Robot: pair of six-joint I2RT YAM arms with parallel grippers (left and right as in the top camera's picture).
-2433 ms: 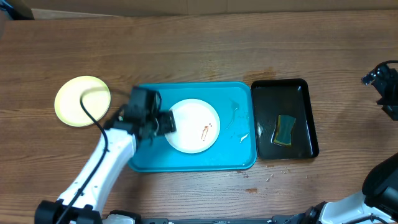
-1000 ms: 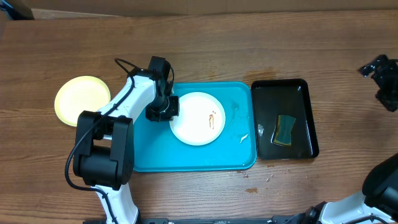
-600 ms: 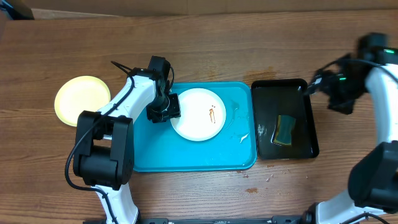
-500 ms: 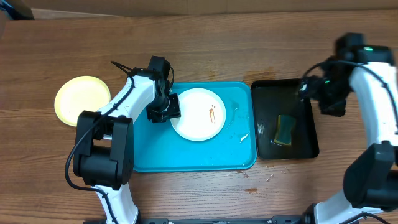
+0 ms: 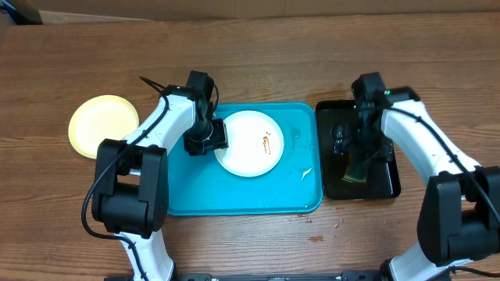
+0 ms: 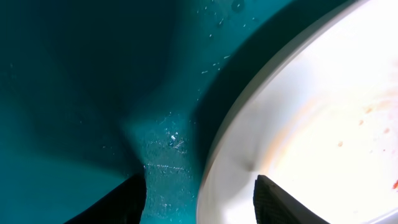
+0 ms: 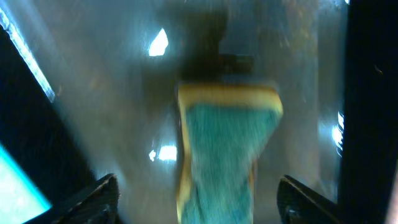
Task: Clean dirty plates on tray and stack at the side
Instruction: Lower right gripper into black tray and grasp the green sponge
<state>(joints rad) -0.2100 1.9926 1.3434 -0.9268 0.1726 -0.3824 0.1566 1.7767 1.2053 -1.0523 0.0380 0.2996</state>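
Observation:
A white plate [image 5: 248,145] with small brown smears lies in the cyan tray [image 5: 195,195]. My left gripper [image 5: 205,140] is at its left rim. In the left wrist view the left gripper [image 6: 202,208] is open, one finger over the tray [image 6: 74,93], the other over the plate [image 6: 311,124], astride the rim. A pale yellow-green plate [image 5: 103,126] lies on the table left of the tray. My right gripper [image 5: 356,156] hangs over the black tray [image 5: 394,186]. The right gripper [image 7: 199,199] is open, its fingers either side of a teal and yellow sponge [image 7: 224,137] without touching it.
The black tray's wet floor [image 7: 112,93] glistens around the sponge. Water drops lie on the cyan tray right of the white plate. Both arms reach in from the table's front edge. Cardboard lines the far edge.
My right arm has swung in from the table's right edge to above the sponge, jaws narrowing a little. My left gripper has narrowed at the white plate's rim and come down.

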